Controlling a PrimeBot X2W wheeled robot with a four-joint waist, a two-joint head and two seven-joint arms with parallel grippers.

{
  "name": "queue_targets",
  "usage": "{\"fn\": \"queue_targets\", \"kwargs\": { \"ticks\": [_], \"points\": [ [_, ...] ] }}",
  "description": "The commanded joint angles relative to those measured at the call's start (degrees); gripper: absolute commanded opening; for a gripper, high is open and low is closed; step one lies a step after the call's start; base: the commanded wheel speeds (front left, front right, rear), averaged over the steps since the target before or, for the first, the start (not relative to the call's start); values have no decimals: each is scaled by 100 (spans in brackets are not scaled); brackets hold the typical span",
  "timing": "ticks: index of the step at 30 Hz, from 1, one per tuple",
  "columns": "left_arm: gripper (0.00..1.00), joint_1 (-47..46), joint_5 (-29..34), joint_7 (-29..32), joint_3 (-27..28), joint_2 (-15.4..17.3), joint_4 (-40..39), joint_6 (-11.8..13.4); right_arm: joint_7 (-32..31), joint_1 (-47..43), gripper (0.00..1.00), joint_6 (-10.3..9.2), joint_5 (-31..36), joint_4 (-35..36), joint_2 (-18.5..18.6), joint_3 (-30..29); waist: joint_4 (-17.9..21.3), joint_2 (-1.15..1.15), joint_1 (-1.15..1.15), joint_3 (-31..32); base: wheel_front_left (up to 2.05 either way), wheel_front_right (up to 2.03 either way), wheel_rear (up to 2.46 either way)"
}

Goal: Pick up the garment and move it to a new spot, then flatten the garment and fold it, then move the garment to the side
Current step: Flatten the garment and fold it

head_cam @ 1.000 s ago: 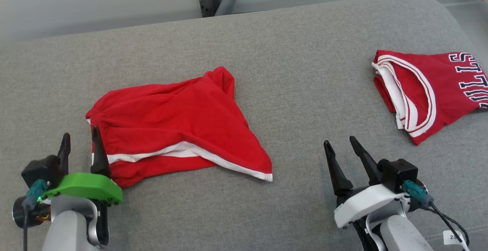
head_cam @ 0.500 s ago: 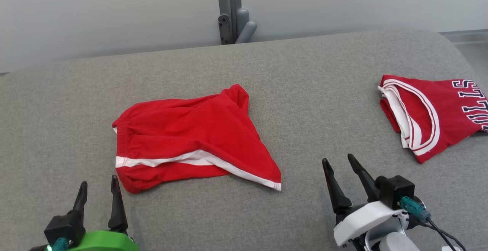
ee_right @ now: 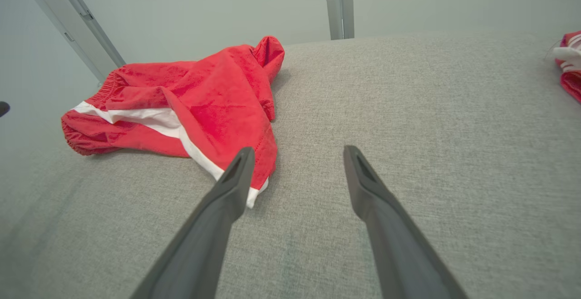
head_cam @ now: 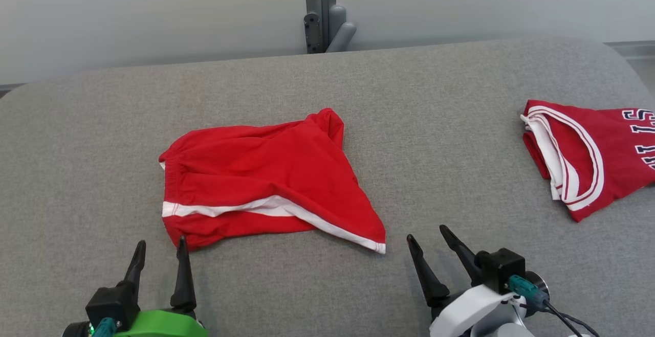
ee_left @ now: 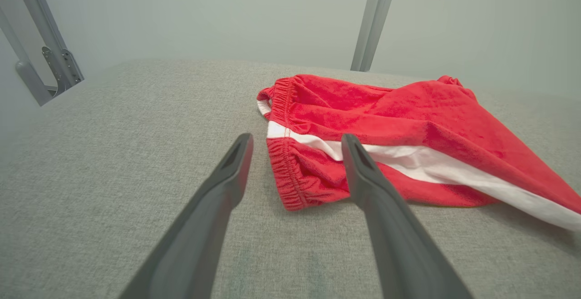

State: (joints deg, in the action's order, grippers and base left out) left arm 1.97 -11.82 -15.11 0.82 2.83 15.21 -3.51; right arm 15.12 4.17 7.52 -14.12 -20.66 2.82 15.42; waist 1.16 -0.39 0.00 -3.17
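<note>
The shorts (head_cam: 266,178) lie crumpled on the grey pad (head_cam: 102,122) near the middle of the head view. Their waistband faces 9 o'clock and a white-trimmed hem corner points to 5 o'clock.

The left claw (head_cam: 160,240) sits at 7 o'clock of the shorts with its fingers spread and empty, tips aimed at 12. The finger nearer the shorts ends just beside the waistband's near corner; contact cannot be told from there. In the left wrist view the left claw (ee_left: 296,136) gapes, and that corner of the shorts (ee_left: 386,113) shows in the gap between the fingers with nothing pinched. The rest of the cloth spreads toward 2 o'clock.

The right claw (head_cam: 426,231) is at 5 o'clock of the shorts, also spread and empty. The hem corner lies near it at 9 o'clock, apart from it. In the right wrist view the right claw (ee_right: 298,149) has the shorts (ee_right: 199,85) at 10 o'clock, and one finger overlaps the hem corner.

A folded red jersey (head_cam: 588,158) lies at the pad's 3 o'clock edge, well apart from the shorts and at 2 o'clock of the right claw.
</note>
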Motion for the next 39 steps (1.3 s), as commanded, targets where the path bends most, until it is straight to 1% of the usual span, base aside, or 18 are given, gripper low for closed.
{"fn": "queue_targets", "kwargs": {
  "ticks": [1, 6, 9, 11, 23, 25, 26, 28, 29, 30, 31, 32, 33, 37, 39],
  "points": [
    [100, -170, 2, -1, -43, 16, -24, 23, 0, 140, 100, -7, 42, -68, 21, 82, -87, 39, 0, -158, 0, 0, 0],
    [100, -366, -78, 0, -245, 15, 17, 38, 0, 358, 100, -7, 44, -391, 69, 399, -224, 39, 0, -412, 0, 0, 0],
    [100, -453, -111, -1, -352, 17, 52, 55, 0, 482, 100, -7, -63, -647, 104, 722, -284, 39, 0, -544, 0, 0, 0],
    [100, -486, -124, 0, -362, 17, 50, 62, 0, 543, 100, -7, -125, -726, 126, 834, -298, 39, 0, -589, 0, 0, 0],
    [100, -647, -132, -1, -391, 17, 70, 57, 0, 720, 100, -7, -269, -823, 229, 1135, -387, 39, 0, -777, 0, 0, 0],
    [100, -655, -143, -1, -406, 17, 69, 71, 0, 752, 98, -7, -279, -810, 233, 1147, -404, 39, 0, -804, 0, 0, 0],
    [100, -653, -146, -1, -411, 17, 68, 76, 0, 767, 95, -7, -281, -800, 234, 1149, -411, 39, 0, -815, 0, 0, 0],
    [100, -649, -153, 0, -412, 17, 61, 85, 0, 775, 80, -7, -280, -775, 238, 1152, -421, 39, 0, -838, 0, 0, 0],
    [100, -650, -154, -1, -411, 17, 59, 86, 0, 776, 76, -7, -282, -765, 244, 1152, -425, 39, 0, -848, 0, 0, 0],
    [100, -649, -148, -1, -405, 17, 66, 92, 0, 781, 67, -7, -281, -754, 249, 1151, -428, 39, 0, -856, 0, 0, 0],
    [100, -651, -152, 0, -400, 17, 74, 93, 0, 788, 46, -7, -277, -742, 253, 1152, -429, 39, 0, -863, 0, 0, 0],
    [100, -651, -152, 0, -400, 17, 74, 93, 0, 788, 46, -7, -277, -742, 253, 1152, -429, 39, 0, -863, 0, 0, 0],
    [100, -657, -155, -1, -396, 17, 82, 94, 0, 797, 43, -7, -261, -732, 258, 1155, -432, 39, 0, -871, 0, 0, 0],
    [100, -686, -148, 0, -390, 17, 87, 89, 0, 819, 0, -7, -226, -719, 255, 1152, -437, 39, 0, -904, 0, 0, 0],
    [100, -707, -134, 0, -388, 17, 83, 83, 0, 837, 0, -7, -212, -715, 249, 1128, -436, 39, 0, -920, 0, 0, 0]
  ]
}}
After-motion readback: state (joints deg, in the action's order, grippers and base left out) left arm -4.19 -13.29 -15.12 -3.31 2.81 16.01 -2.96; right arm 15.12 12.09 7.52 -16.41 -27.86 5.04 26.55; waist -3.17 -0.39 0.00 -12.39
